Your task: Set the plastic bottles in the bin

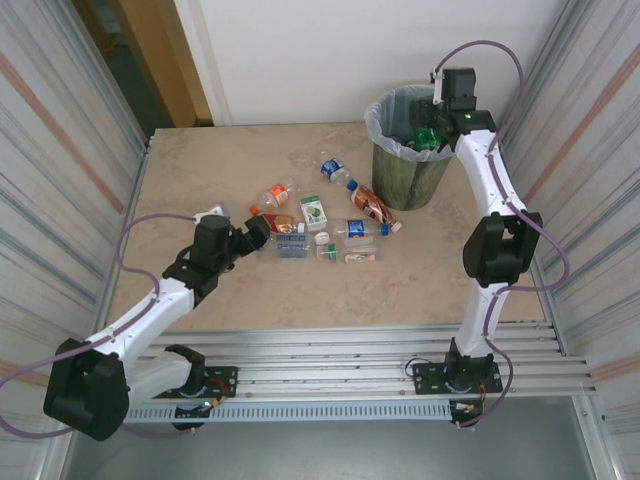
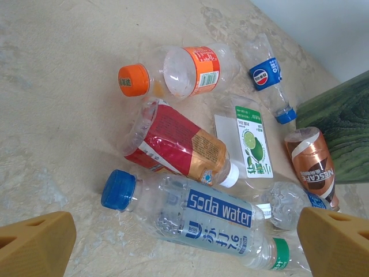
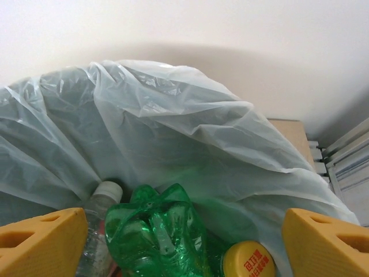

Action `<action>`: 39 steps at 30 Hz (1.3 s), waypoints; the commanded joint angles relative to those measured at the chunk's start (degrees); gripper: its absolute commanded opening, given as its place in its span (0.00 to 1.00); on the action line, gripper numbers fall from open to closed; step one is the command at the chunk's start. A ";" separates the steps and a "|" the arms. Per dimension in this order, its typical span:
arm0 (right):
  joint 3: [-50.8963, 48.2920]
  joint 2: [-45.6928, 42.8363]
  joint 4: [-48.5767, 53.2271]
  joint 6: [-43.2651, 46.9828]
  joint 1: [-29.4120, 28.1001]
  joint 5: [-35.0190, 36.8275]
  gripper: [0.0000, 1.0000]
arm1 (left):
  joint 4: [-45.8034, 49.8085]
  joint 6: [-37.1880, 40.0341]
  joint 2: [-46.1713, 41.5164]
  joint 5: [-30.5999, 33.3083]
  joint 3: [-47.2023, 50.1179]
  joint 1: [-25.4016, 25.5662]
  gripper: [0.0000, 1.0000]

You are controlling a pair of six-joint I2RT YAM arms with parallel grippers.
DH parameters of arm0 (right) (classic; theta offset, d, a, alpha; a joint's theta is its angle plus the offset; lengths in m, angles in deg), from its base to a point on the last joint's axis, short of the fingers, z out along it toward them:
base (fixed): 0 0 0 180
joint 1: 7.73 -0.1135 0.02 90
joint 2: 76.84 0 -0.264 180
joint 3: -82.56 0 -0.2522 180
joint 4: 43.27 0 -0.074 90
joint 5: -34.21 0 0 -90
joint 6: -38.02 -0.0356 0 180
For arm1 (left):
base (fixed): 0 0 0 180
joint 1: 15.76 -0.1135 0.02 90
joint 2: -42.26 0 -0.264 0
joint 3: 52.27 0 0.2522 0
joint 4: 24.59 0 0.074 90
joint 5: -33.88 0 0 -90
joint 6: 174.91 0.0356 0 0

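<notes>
The bin (image 1: 410, 185) stands at the far right of the surface (image 1: 200, 170), with its clear liner (image 3: 173, 127) folded over the rim. The right hand (image 1: 435, 122) hangs over the bin's mouth. Its fingers (image 3: 34, 242) are spread wide, one at each lower corner of the wrist view. A crushed green bottle (image 3: 155, 236) lies between them inside the liner, with a gap on either side, so this hand grips nothing. Just beside the green bottle are a yellow cap (image 3: 248, 261) and a clear bottle with a white cap (image 3: 101, 219).

The other bottles (image 1: 320, 225) lie in a loose cluster on the surface, to the left of the bin. The left hand (image 1: 262, 230) hovers at the cluster's near left edge. It is fully open and empty, and its two fingers (image 2: 334, 239) are well apart.

Nearest to it, between the fingers in the wrist view, is a clear soda water bottle (image 2: 190, 219) on its side, its blue cap pointing left. Just beyond it lies a red-labelled bottle (image 2: 173, 144), and past that an orange-capped bottle (image 2: 173, 72). To their right are a flat bottle with a lime label (image 2: 251, 141) and a blue-labelled bottle (image 2: 265, 75). A brown coffee bottle (image 2: 308, 167) lies just beside the bin's wall.
</notes>
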State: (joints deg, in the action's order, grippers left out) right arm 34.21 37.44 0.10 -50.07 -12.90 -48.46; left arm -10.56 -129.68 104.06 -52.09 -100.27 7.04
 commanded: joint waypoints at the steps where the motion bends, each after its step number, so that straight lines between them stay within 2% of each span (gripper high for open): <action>1: -0.28 -4.83 -0.95 -1.88 -0.16 -1.65 0.85 | 1.73 1.07 0.84 -0.13 -2.27 -0.36 0.99; 2: -0.20 -5.16 -0.90 -2.05 -0.12 -1.95 0.82 | 1.83 1.09 1.06 -0.22 -2.41 -0.39 0.99; 4: -0.16 -5.52 -0.95 -2.47 -0.15 -2.30 0.63 | 1.59 1.08 1.29 -0.72 -2.45 -0.40 0.99; 5: -0.11 -5.47 -0.95 -2.60 -0.17 -2.47 0.57 | 1.40 1.01 1.42 -0.86 -2.42 -0.36 0.99; 14: 2.69 -0.08 0.40 -2.56 -0.11 -2.93 0.39 | 0.64 0.83 2.67 -1.95 -2.80 -0.40 0.99; 23: 7.16 7.13 3.85 -2.68 -0.07 -2.32 0.34 | 1.65 0.18 5.40 -2.71 -4.32 -0.40 0.99; 31: 7.18 9.47 6.42 -4.43 0.80 -2.76 0.32 | 3.17 -1.37 6.80 -2.27 -5.02 -0.39 0.99; 39: 10.47 8.63 7.60 -5.20 0.82 -5.99 0.45 | 4.22 1.17 8.99 -1.38 -6.89 -0.40 0.99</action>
State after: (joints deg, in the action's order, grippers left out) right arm 41.86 45.70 4.36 -54.37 -12.20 -52.70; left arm -7.94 -130.03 112.52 -54.17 -104.51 7.04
